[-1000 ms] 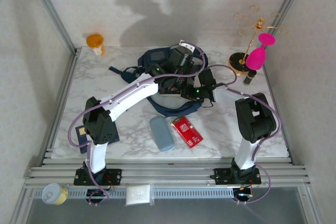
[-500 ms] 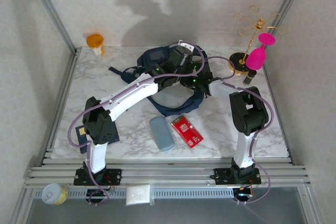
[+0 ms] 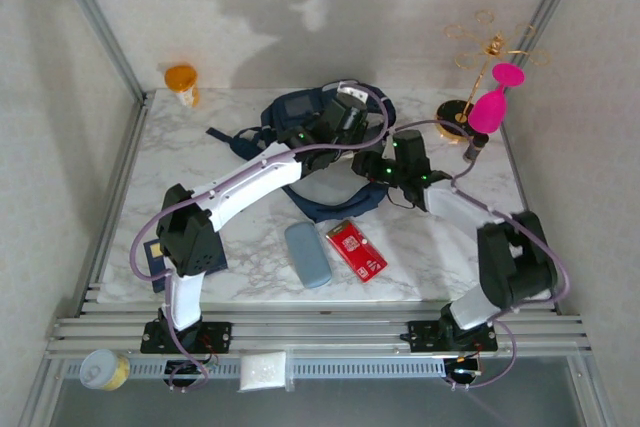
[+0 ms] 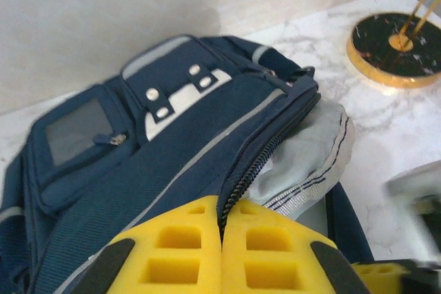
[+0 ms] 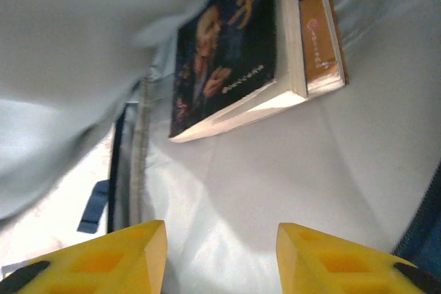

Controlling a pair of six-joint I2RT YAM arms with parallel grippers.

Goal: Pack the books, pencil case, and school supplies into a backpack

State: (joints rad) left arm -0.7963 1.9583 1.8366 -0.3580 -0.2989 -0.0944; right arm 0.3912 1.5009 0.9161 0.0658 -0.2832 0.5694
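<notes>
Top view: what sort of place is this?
Probably a robotics lab bench, not a classroom: a marble-look table inside an aluminium frame, with a left arm and a right arm bolted to its near rail.

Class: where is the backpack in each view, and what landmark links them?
Top: backpack centre, just above the middle.
Left wrist: backpack left and centre, zip open.
Right wrist: its inside, lining around the books.
Landmark: the pale lining, also right of the zip in left wrist.
</notes>
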